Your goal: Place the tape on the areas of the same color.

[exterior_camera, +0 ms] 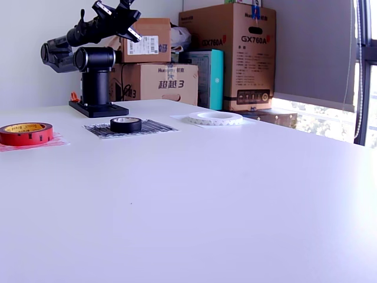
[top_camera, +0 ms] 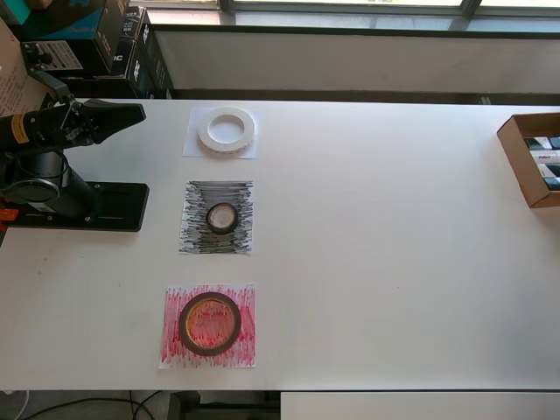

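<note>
The gripper [exterior_camera: 126, 15] sits raised above the arm's base, jaws shut and holding nothing. All three rolls lie well away from it on the table [top_camera: 394, 262]. In the exterior view, left to right: the red roll [exterior_camera: 25, 133] on the red sheet [top_camera: 208, 325], the black roll [exterior_camera: 125, 124] on the black sheet [exterior_camera: 131, 128], the white ring [exterior_camera: 215, 118] on the white sheet [top_camera: 220, 133]. The overhead view adds an open cardboard box [top_camera: 532, 157] at its right edge; the exterior view shows stacked cartons [exterior_camera: 238, 56] behind.
</note>
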{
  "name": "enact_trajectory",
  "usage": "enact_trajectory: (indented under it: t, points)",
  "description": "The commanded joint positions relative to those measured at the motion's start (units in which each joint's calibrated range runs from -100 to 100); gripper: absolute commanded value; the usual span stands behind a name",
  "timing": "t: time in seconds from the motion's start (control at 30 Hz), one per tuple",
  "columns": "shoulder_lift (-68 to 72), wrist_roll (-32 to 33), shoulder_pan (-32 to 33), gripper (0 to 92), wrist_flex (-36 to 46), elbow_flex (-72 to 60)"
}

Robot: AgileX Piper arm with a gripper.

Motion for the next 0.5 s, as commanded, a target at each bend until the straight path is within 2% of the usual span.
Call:
enact_trajectory:
  t: [0.0, 0.23, 0.47]
  points:
    - [-0.55, -0.02, 0.41, 0.2, 7.03, -0.3]
    - [-0.46, 0.39, 0.8, 0.2, 21.79, -0.3]
    - [-0.46, 0.48, 0.88, 0.3, 22.64, -0.48]
